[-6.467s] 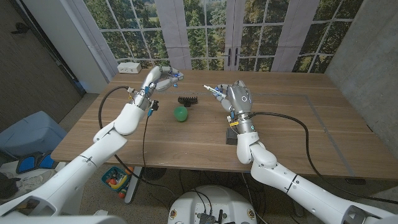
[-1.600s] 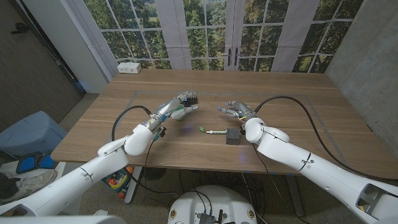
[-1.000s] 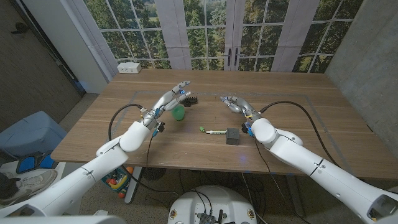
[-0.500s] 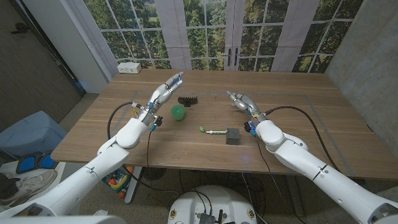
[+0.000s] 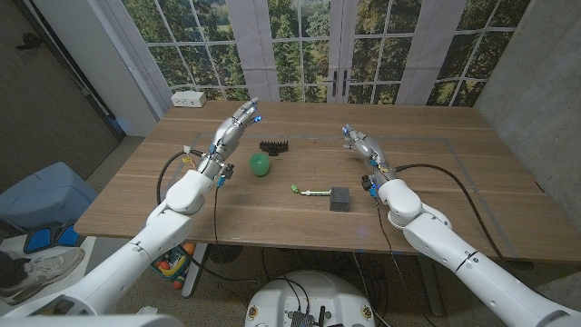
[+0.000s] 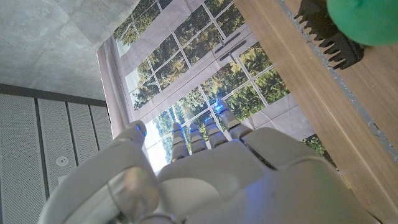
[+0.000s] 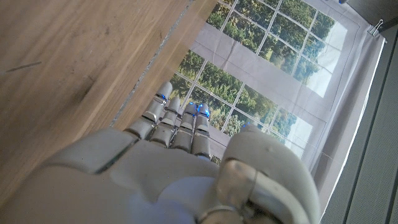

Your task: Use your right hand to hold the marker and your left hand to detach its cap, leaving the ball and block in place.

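A white marker with a green end lies on the wooden table, free of both hands. A dark grey block stands right beside it. The green ball sits further left, also seen as the ball in the left wrist view. My left hand hangs above the table beyond the ball, fingers stretched out, holding nothing. My right hand hovers past the block, fingers straight and empty. My left hand and my right hand show straight fingers in the wrist views.
A black toothed piece lies just beyond the ball, and shows again as the toothed piece. A white box sits at the table's far left corner. Windows stand behind the table. Black cables run along both arms.
Both hands have drawn slightly apart, their fingers straightening. The marker, held up by my right hand in the oldest frame, lies still on the table.
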Robot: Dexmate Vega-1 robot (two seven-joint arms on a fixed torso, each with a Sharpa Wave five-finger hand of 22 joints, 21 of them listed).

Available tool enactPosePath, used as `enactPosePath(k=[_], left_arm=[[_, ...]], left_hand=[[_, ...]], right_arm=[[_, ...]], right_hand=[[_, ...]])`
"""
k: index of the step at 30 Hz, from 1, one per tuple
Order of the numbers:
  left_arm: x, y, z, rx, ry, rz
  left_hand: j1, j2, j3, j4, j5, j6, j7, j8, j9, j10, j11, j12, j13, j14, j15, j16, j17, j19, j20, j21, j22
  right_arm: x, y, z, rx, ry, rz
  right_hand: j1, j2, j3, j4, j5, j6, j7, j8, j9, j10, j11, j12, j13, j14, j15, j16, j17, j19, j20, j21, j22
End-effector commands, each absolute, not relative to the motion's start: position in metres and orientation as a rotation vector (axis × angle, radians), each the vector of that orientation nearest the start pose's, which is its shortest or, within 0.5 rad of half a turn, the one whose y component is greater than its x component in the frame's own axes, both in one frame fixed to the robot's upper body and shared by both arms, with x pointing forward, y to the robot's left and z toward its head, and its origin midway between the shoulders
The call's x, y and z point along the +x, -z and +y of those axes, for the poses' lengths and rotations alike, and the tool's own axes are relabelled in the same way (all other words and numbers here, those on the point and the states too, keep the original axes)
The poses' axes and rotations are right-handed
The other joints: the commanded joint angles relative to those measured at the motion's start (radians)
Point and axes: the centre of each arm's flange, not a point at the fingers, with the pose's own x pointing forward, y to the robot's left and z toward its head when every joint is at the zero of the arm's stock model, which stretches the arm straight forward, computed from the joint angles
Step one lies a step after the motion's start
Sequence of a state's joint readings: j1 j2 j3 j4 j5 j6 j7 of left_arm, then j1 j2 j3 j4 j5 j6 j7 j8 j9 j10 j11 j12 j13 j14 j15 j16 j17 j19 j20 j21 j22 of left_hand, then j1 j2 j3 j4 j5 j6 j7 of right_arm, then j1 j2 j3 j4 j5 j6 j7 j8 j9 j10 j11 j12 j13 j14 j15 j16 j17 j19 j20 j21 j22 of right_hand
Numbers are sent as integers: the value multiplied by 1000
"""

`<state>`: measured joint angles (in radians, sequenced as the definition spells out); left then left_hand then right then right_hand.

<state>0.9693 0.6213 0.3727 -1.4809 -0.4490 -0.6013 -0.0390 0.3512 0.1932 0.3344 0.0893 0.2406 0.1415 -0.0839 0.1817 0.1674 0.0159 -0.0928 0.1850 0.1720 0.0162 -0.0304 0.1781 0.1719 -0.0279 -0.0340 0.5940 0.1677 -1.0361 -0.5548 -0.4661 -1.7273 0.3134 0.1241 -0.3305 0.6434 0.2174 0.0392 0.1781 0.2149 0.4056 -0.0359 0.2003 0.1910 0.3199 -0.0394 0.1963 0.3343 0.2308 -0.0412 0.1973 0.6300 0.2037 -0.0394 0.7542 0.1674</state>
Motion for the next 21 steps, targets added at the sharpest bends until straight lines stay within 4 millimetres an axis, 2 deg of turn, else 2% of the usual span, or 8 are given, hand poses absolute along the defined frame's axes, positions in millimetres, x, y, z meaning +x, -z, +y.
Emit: enactPosePath(k=[1, 10, 21], left_arm=[[582, 9, 285, 69, 329, -892], [587, 12, 295, -10, 325, -869], [591, 20, 307, -67, 285, -819]], left_hand=[[-10, 4, 13, 0, 8, 4, 8, 0, 3, 4, -1, 3, 0, 7, -65, 9, 4, 7, -38, -5, 2], [-18, 9, 39, 12, 15, -18, 19, -8, 3, -15, 7, -3, 0, -5, -61, 5, 4, 9, -35, -14, 2], [-28, 5, 67, 22, 22, -42, 29, -11, 3, -35, 14, -6, 0, -19, -53, 2, 4, 12, -44, -26, 2]], right_arm=[[578, 59, -213, -36, -69, -660], [579, 63, -225, 59, -44, -694], [587, 66, -245, 224, -40, -740]], right_hand=[[-16, -1, 16, 2, 7, 9, 8, 4, 3, 12, -2, 6, -2, 11, -64, 10, -3, 14, -38, -4, 3], [-28, -3, 40, 0, 8, 10, 23, 2, 2, 18, -3, 6, -10, 15, -66, 10, -13, 24, -46, -7, 3], [-39, -4, 63, -2, 9, 11, 30, 1, 2, 19, 2, 4, -18, 12, -67, 8, -24, 31, -54, -11, 1]])
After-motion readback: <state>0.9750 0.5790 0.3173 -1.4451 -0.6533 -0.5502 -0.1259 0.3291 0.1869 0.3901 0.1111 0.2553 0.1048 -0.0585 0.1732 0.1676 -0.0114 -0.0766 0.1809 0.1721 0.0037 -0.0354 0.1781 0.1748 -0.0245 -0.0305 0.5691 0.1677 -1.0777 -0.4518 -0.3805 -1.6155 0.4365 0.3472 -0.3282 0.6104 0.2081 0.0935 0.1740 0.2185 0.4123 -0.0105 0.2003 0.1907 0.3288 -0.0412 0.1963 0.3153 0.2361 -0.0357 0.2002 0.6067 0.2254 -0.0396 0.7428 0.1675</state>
